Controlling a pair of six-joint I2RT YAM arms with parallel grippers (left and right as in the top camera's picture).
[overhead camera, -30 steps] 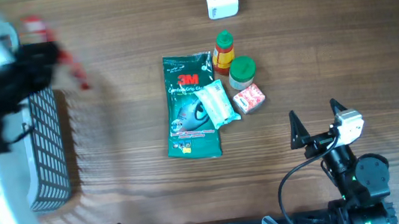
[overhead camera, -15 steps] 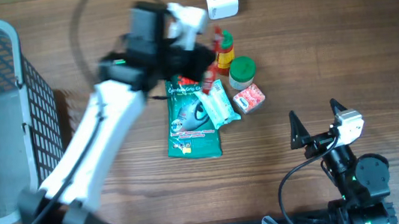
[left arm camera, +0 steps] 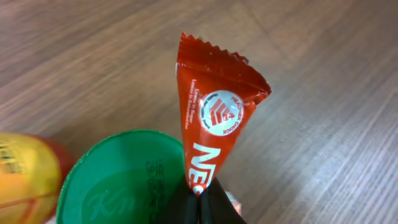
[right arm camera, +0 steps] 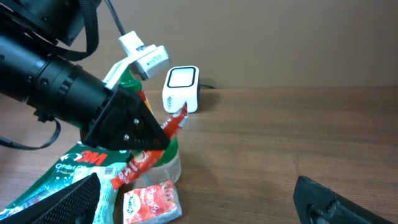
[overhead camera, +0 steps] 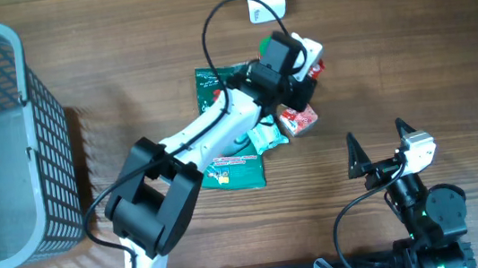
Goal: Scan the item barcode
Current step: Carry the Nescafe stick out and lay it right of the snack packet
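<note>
Left gripper (left arm camera: pixel 200 199) clamped on the middle of the red sachet (left arm camera: pixel 214 118), sachet slanted, just above the green jar lid (left arm camera: pixel 118 180) in the item pile. White scanner (right arm camera: pixel 181 88) stands beyond, apart from the sachet. Right gripper (overhead camera: pixel 375 134) jaws spread wide over bare table (overhead camera: pixel 447 56), well apart from the pile.
</note>
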